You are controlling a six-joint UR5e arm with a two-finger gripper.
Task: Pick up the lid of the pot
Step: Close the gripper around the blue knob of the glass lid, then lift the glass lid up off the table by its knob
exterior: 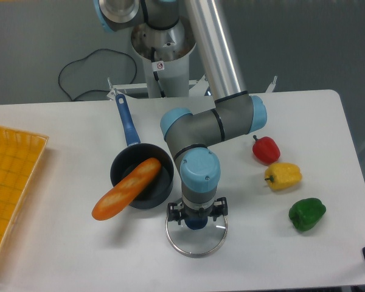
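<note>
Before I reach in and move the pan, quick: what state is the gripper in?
Gripper: open, at the blue knob of the lid, not gripping it.

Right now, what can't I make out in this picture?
In the camera view:
- Pot lid: its far edge is hidden behind the gripper.
- Black pan: part of its inside is hidden by the long orange thing.
- Yellow bin: cut off by the left edge.
- Small white label: too small to read.
</note>
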